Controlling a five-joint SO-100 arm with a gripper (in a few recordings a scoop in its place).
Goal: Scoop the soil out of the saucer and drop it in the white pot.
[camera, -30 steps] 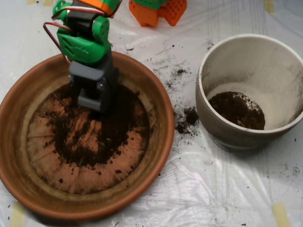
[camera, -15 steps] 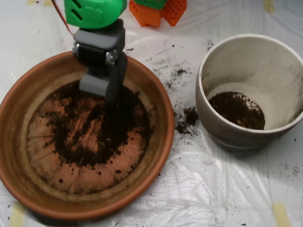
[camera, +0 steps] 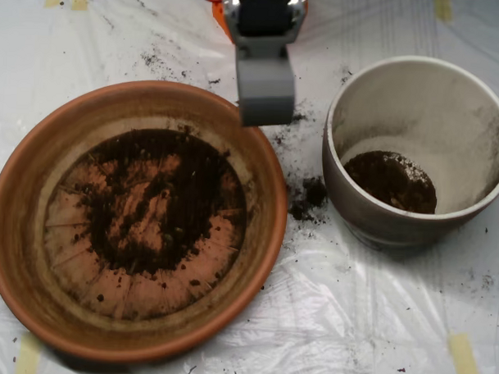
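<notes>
Both jaws (camera: 265,101) (seemingly closed) hang beside saucer (camera: 37,155).

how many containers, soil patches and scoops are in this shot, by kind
containers: 2, the saucer and the white pot
soil patches: 3, in the saucer, in the pot, spilled clump between them
scoops: 0
total: 5

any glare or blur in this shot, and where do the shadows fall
Overhead view: soft glare on the wrinkled plastic sheet; the gripper looks slightly blurred; the white pot casts a shadow below its base and is shaded inside its left wall; the saucer and soil look sharp.
</notes>
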